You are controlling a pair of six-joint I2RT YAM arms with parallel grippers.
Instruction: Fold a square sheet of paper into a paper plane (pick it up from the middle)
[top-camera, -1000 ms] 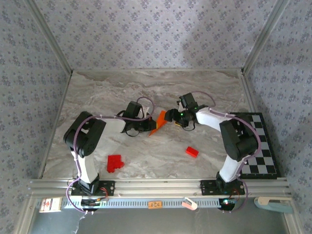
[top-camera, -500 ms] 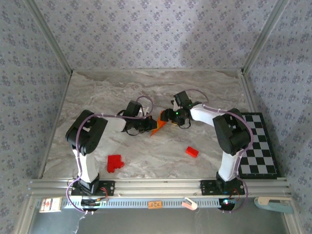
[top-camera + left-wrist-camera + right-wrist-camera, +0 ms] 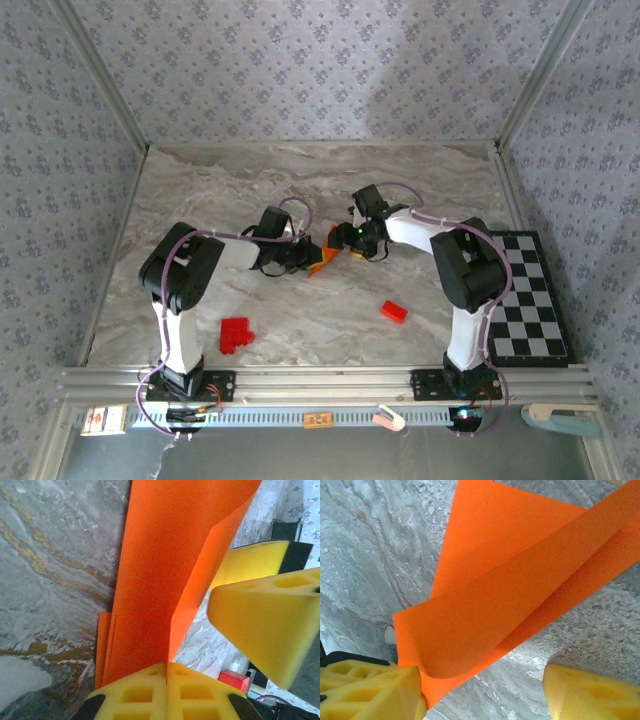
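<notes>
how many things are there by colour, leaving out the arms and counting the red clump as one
orange paper: 1
red: 2, the lone block and the clump
black-and-white chequered board: 1
total: 4

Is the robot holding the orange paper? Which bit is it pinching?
Yes. The left pincer is shut on one end of the folded orange paper. The right pincer stands open around another part, not squeezing it.
</notes>
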